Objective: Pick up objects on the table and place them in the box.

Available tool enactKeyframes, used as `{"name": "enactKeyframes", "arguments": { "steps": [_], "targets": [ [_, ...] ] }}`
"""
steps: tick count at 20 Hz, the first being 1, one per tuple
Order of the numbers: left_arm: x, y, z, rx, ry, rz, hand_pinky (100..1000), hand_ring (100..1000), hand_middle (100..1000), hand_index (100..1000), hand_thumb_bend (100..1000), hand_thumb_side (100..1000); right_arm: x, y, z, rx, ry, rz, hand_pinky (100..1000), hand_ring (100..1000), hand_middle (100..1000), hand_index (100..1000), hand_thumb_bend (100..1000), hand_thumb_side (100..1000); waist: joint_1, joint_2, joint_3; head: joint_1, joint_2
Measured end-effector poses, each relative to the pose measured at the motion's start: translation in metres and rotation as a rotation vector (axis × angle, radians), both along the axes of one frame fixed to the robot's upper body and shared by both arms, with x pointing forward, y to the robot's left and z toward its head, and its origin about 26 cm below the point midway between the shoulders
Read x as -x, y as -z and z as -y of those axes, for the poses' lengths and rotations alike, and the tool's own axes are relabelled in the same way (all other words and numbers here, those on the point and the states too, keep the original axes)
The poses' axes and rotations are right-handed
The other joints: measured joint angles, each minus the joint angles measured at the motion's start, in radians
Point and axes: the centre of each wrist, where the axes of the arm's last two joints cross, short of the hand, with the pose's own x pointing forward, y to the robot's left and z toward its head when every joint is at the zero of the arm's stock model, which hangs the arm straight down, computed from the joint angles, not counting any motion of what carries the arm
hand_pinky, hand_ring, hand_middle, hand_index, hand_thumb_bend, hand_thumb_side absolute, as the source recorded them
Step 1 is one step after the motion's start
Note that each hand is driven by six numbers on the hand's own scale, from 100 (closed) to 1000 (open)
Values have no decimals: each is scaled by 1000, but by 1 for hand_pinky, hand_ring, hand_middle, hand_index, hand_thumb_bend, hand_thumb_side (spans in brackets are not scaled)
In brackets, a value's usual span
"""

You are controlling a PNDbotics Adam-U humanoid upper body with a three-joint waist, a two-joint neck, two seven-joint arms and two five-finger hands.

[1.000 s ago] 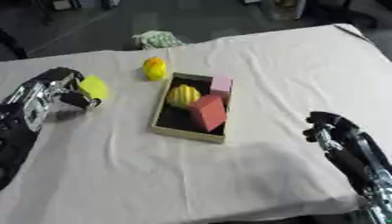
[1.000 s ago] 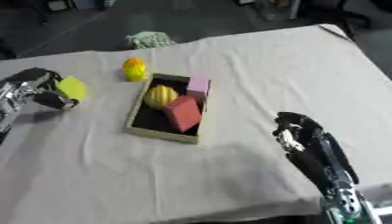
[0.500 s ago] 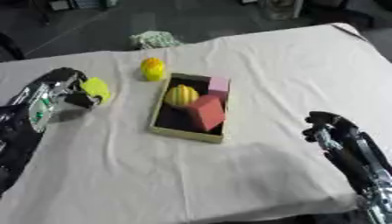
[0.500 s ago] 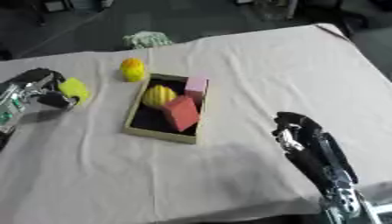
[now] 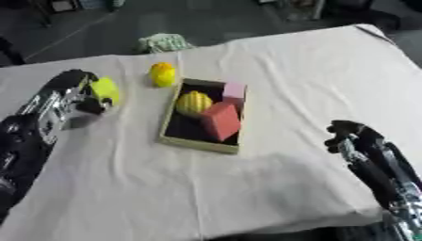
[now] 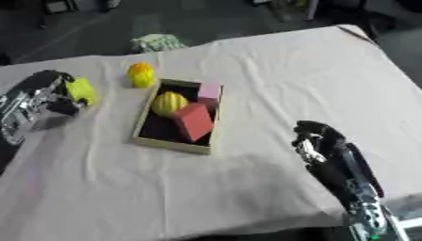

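Note:
A shallow box (image 5: 171, 123) with a dark floor lies mid-table, holding a yellow ribbed ball (image 5: 194, 102), a red block (image 5: 219, 121) and a pink block (image 5: 234, 90). A yellow-orange rounded object (image 5: 162, 74) stands on the cloth just beyond the box's far left corner. My left hand (image 5: 72, 92) is at the left with its fingers curled round a lime-yellow object (image 5: 105, 90), held left of the box. My right hand (image 6: 317, 139) hovers low at the right, fingers curled, holding nothing.
A white cloth (image 5: 288, 70) covers the table. A crumpled green-and-white object (image 5: 165, 42) lies at the table's far edge. Dark floor shows beyond the far edge.
My left hand has shifted slightly toward the box with the lime-yellow object in it. The right hand has stayed put.

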Motion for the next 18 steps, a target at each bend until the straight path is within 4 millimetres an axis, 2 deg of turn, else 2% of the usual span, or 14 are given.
{"name": "enactKeyframes", "arguments": {
  "steps": [2,3,4,8,13,18],
  "targets": [
    [0,-17,6,19,58,38,772,692,519,714,166,343,0,0,0,0,0,0,665,655,707,782,100,525,1,0,1,-1,0],
    [0,-23,10,29,101,49,774,697,521,716,256,372,0,0,0,0,0,0,665,655,707,782,100,523,1,0,1,-1,0],
    [1,-30,16,37,152,55,776,702,526,718,161,347,0,0,0,0,0,0,665,655,707,782,100,523,1,0,1,-1,0],
    [8,-47,49,29,389,33,779,714,545,725,155,344,0,0,0,0,-1,0,665,654,707,782,100,524,1,0,-1,-1,0],
    [20,-55,86,-23,622,-37,779,717,553,729,158,344,0,0,-1,0,-4,-1,665,654,706,782,100,527,0,0,-5,0,0],
    [29,-52,108,-48,737,-101,779,720,560,733,169,340,0,0,-2,0,-6,-2,665,654,706,782,100,526,1,0,-5,0,0]
  ]
}}
